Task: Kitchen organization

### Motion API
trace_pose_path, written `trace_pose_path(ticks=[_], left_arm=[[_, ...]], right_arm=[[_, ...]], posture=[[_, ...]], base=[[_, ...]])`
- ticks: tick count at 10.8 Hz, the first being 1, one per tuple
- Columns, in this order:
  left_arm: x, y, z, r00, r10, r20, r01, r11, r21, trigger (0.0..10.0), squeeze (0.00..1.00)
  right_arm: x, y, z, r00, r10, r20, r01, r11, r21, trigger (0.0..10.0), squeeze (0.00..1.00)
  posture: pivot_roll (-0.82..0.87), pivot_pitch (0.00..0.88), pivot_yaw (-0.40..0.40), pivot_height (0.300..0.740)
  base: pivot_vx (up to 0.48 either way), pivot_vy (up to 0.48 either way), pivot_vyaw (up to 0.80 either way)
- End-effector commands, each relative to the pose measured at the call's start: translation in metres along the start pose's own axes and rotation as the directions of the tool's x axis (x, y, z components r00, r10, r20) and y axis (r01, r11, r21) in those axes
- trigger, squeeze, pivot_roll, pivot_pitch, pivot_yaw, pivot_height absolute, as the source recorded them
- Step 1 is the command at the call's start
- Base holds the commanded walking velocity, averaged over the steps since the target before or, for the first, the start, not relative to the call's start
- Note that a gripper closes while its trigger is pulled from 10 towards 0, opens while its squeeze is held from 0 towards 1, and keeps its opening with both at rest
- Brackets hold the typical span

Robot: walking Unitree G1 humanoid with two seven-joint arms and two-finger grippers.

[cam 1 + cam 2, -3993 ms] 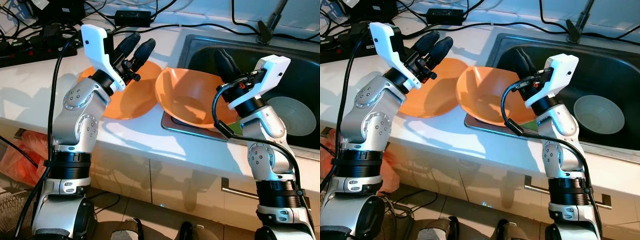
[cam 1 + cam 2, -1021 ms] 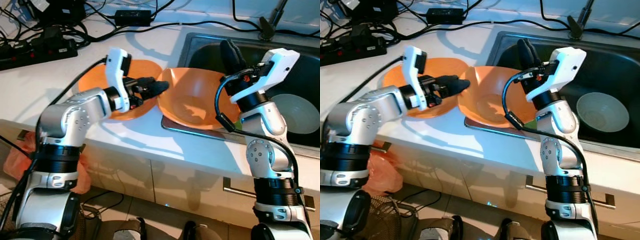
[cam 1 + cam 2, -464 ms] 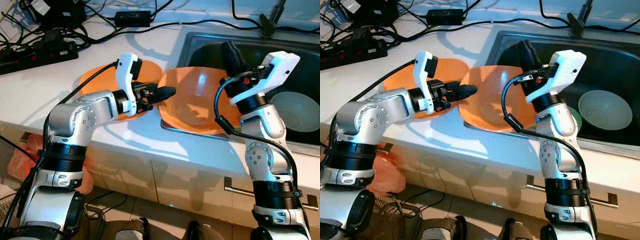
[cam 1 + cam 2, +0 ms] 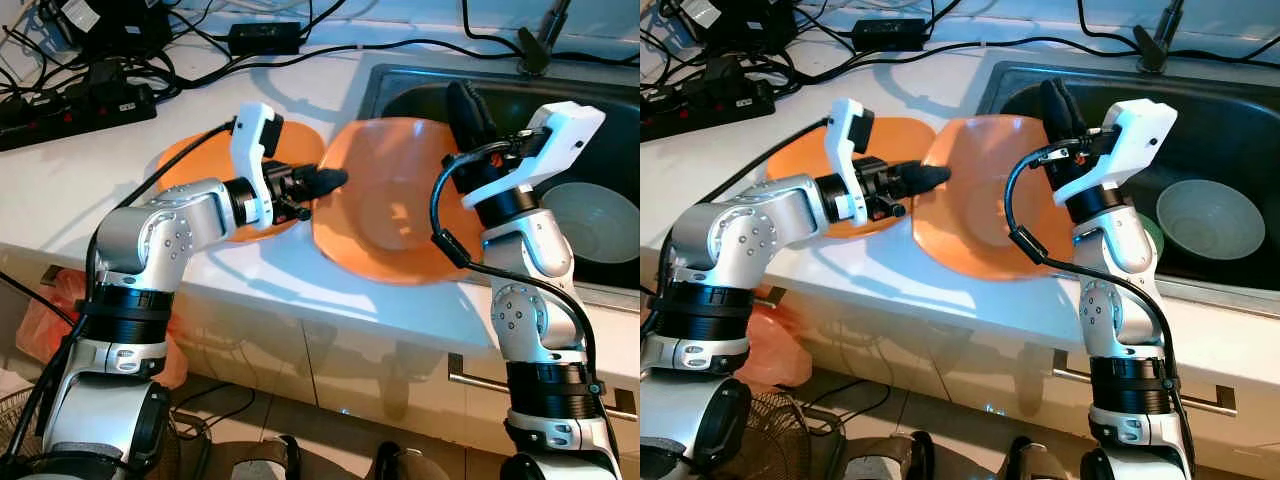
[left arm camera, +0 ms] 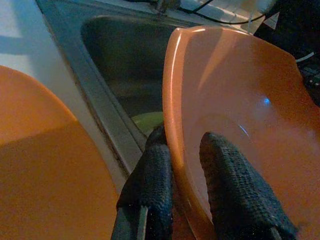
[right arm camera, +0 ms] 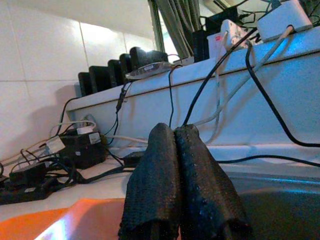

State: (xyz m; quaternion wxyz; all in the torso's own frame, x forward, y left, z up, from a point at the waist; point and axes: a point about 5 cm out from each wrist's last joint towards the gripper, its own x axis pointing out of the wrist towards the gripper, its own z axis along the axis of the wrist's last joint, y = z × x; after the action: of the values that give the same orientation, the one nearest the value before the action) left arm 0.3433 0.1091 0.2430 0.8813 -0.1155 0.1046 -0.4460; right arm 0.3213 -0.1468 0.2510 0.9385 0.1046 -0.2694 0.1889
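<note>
The tilted orange bowl is being pinched at its rim by the left hand, so it should be drawn slowly toward the orange plate in the centre left of the frame, while the right hand, fingers pressed together, is being held above the sink.

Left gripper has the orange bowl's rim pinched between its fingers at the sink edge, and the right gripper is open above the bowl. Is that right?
Not quite. The left gripper does pinch the orange bowl by its rim at the sink edge, but the right gripper is shut, not open: the right wrist view shows its two fingers pressed together with nothing between them.
</note>
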Motion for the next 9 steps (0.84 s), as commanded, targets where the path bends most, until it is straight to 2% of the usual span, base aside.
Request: trace_pose_path(ticks=[1, 3, 5, 7, 8, 9], left_arm=[[0.001, -0.002, -0.003, 1.000, -0.013, -0.019, 0.013, 1.000, -0.007, 0.0, 0.00], [0.002, -0.002, -0.003, 1.000, -0.005, -0.006, 0.005, 1.000, -0.016, 0.0, 0.00], [0.007, 0.000, 0.005, 0.990, 0.091, 0.111, -0.089, 0.996, -0.025, 0.0, 0.00], [0.011, 0.006, 0.014, 0.916, 0.290, 0.279, -0.296, 0.955, -0.020, 0.0, 0.00], [0.013, 0.003, 0.018, 0.866, 0.345, 0.361, -0.359, 0.933, -0.028, 1.3, 0.00], [0.014, -0.001, 0.023, 0.816, 0.374, 0.441, -0.398, 0.916, -0.041, 10.0, 0.00]], right_arm=[[-0.002, 0.001, 0.000, 1.000, -0.001, -0.001, 0.001, 1.000, -0.003, 10.0, 0.00], [-0.001, 0.000, 0.001, 1.000, -0.006, 0.004, 0.006, 1.000, -0.008, 10.0, 0.00], [0.004, -0.003, 0.012, 0.998, -0.031, 0.049, 0.032, 0.999, -0.011, 10.0, 0.00], [0.011, -0.012, 0.032, 0.985, -0.104, 0.137, 0.107, 0.994, -0.012, 10.0, 0.00], [0.013, -0.017, 0.041, 0.975, -0.142, 0.174, 0.145, 0.989, -0.007, 10.0, 0.00], [0.014, -0.020, 0.046, 0.968, -0.159, 0.194, 0.162, 0.987, 0.001, 10.0, 0.00]], posture=[[0.12, 0.166, 0.093, 0.740], [0.12, 0.165, 0.091, 0.740], [0.12, 0.164, 0.083, 0.740], [0.12, 0.162, 0.072, 0.740], [0.12, 0.161, 0.068, 0.740], [0.11, 0.160, 0.067, 0.740]], base=[[0.000, 0.000, 0.00], [0.000, 0.000, 0.00], [0.000, 0.000, 0.00], [0.000, 0.000, 0.00], [0.000, 0.000, 0.00], [0.000, 0.000, 0.00]])
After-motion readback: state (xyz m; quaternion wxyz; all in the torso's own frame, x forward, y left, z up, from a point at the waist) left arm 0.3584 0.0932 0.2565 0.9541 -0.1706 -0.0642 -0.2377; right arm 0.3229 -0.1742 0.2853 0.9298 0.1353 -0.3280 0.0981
